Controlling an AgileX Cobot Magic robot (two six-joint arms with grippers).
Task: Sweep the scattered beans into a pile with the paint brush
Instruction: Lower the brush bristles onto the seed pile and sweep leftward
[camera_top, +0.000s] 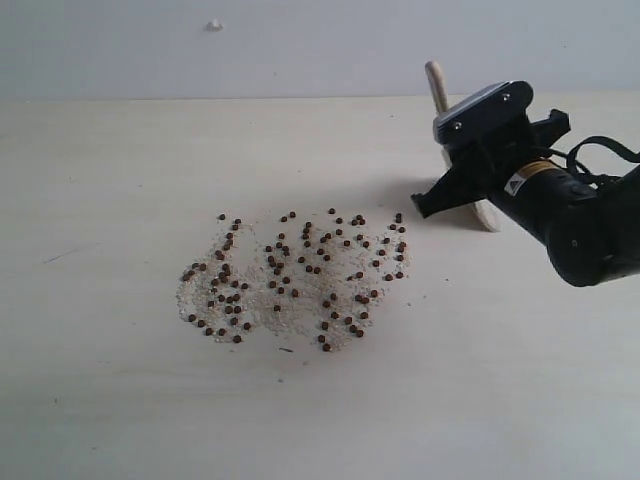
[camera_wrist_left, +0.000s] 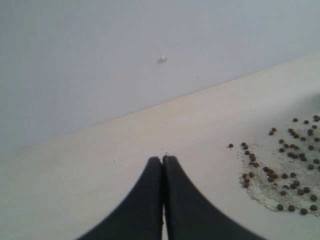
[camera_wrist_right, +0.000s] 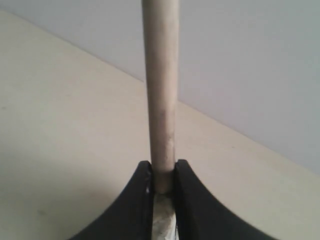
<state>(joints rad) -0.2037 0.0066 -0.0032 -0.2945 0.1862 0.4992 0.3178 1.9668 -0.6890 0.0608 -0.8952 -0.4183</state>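
So, the right arm's black two-fingered gripper (camera_wrist_right: 164, 175) is clamped narrow on the paint brush with the pale whitish wooden handle (camera_wrist_right: 160, 100), a finger pressed against each side of it. The rounded handle sticks up out of the jaws at a slant. The brush's lower end pokes out pale beneath the gripper down by the table, but the arm hides most of it, so I can't tell if it's actually touching down.

The left arm's black gripper (camera_wrist_left: 163, 162) has its fingers pressed together with nothing between them, held well up over bare table.

The tiny round dark reddish-brown beans (camera_top: 300, 270) are spread in a wide loose patch, dozens of them, mixed in with a dusting of fine whitish grains (camera_top: 262, 312). It's a flat scatter, no heap.

Everything sits on a pale cream wood-look tabletop (camera_top: 120, 200), with a plain light grey wall (camera_top: 320, 50) behind it and one little white speck (camera_top: 214, 25) stuck on the wall.

In the exterior view, brush and right gripper are off to the right of the beans, near the patch's edge but clear of it. The left gripper is off the patch's other side.
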